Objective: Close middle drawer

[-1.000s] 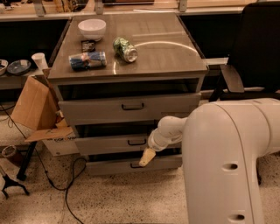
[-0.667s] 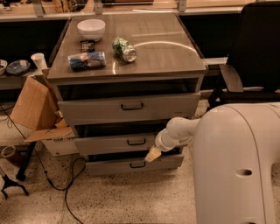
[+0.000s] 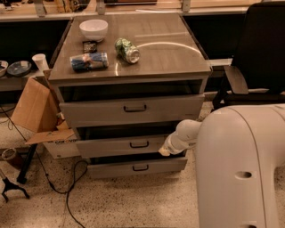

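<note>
Your jaws are still partly open and closing, and the gripper (image 3: 164, 151) sits right of centre in the frame, at the right end of the middle drawer (image 3: 107, 146). That drawer stands pulled out, below centre. Pushing this far from its handle (image 3: 139, 144) could skew the drawer and jam it. The tip might also slide down onto the lowest drawer (image 3: 111, 168).

Office or lab workroom. Grey drawer cabinet (image 3: 160, 62) at centre. Black office chair (image 3: 262, 49) at 2 o'clock. Long counter (image 3: 156, 5) at 12 o'clock. Open cardboard box (image 3: 33, 107) at 9 o'clock. Loose cable (image 3: 67, 211) on speckled floor (image 3: 133, 200) at 7 o'clock. Gripper (image 3: 164, 151) just right of centre, at the right end of the middle drawer (image 3: 116, 147).
</note>
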`<state>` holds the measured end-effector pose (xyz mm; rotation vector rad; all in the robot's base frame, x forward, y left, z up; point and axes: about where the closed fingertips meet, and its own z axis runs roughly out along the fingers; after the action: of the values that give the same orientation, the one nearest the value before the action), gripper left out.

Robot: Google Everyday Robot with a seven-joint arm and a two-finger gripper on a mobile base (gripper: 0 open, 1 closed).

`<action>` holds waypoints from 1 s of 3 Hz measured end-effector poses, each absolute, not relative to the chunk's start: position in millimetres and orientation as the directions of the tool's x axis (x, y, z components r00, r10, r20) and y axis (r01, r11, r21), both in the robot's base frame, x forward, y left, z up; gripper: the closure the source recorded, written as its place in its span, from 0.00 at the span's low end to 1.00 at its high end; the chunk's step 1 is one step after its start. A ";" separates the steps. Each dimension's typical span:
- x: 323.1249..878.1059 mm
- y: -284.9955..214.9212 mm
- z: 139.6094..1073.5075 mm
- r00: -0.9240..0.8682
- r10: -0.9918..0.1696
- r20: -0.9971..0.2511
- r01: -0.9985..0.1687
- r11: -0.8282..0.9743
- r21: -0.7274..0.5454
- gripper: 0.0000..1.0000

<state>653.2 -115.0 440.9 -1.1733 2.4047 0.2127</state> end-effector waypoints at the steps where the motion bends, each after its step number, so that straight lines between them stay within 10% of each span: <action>1: 666.2 -112.4 437.1 -0.565 -0.690 -0.453 -0.756 0.653 -0.052 0.89; 3: 691.6 -104.3 421.3 -0.609 -0.673 -0.421 -0.728 0.684 -0.039 0.62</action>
<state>691.6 -104.3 421.3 -1.0916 2.4924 0.1895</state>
